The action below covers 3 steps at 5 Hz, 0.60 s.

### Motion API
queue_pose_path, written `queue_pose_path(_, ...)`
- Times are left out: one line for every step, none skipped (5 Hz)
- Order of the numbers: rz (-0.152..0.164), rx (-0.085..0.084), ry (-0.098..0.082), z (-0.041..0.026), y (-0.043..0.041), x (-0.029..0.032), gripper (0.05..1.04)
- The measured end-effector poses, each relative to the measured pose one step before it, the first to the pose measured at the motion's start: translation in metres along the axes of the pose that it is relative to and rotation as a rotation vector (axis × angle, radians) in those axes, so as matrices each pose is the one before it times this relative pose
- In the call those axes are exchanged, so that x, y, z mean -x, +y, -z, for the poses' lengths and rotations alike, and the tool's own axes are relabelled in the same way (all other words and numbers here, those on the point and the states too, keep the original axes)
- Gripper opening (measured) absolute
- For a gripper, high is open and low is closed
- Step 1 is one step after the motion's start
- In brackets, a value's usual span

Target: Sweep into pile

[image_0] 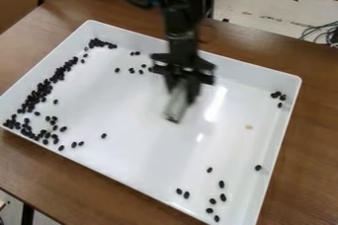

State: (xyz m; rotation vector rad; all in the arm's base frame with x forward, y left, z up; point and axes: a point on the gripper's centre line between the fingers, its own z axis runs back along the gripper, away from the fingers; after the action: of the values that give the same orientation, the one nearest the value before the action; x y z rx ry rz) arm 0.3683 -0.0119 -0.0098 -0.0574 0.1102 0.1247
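The brown table (310,169) stretches under a large white tray (145,150), which is set at an angle, its nearest corner at the bottom edge of the view. The black arm (180,19) comes in from the top edge and hangs over the tray. Its gripper (182,88), pointing down above the tray's upper middle, is closed on a blurred gray tool (176,108) that slants down toward the tray floor; whether the tool touches the floor I cannot tell.

Small dark beans (43,90) lie inside the tray. Most form a long band by the left wall, thick toward the left corner and curving around it, with a small clump in the top left corner. A few are scattered between that clump and the gripper. 1 bean lies apart, right of the left corner's group. In the tray's lower right part are 8 loose beans, with 1 more near the right wall. Farther up that side, about 4 sit close together. A small pale spot (249,127) marks the floor between them and the lower beans.
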Motion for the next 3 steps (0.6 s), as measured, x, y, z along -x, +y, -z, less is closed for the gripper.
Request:
queue_pose_path(-0.1194, 0.0032, 0.0130, 0.00034, 0.04954, -0.00145, 0.364)
queue_pose_path(-0.0765, -0.0021, 0.0057, -0.00266, 0.04563, -0.00583, 0.364)
queue_pose_path(-0.0309, -0.0229, -0.0070, -0.00628, 0.03511, -0.00087, 0.364)
